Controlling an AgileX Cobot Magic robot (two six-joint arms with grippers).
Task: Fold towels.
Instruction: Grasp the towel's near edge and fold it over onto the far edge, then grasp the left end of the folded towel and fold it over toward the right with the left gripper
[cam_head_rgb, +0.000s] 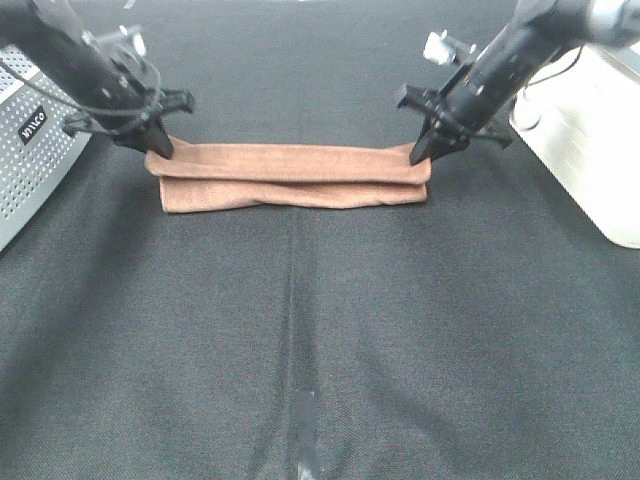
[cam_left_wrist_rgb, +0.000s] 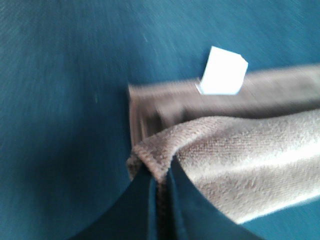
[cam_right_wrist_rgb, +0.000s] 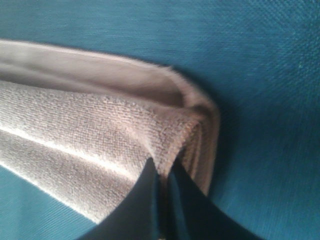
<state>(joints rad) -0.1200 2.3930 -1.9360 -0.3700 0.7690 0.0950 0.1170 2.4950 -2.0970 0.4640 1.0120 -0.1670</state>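
A brown towel (cam_head_rgb: 290, 175) lies folded into a long narrow strip across the back of the dark table. My left gripper (cam_head_rgb: 160, 150) is shut on the towel's left end, pinching the upper layer's corner (cam_left_wrist_rgb: 155, 167). A small white tag (cam_left_wrist_rgb: 222, 72) sticks out from the lower layer beside that corner. My right gripper (cam_head_rgb: 420, 155) is shut on the towel's right end, its dark fingers (cam_right_wrist_rgb: 145, 200) clamped on the upper layer's corner (cam_right_wrist_rgb: 172, 145). Both held corners sit slightly raised over the layer beneath.
A grey perforated basket (cam_head_rgb: 30, 150) stands at the left edge, beside the left arm. A white bin (cam_head_rgb: 590, 130) stands at the right edge, beside the right arm. The dark cloth-covered table (cam_head_rgb: 320, 350) stretches toward the front.
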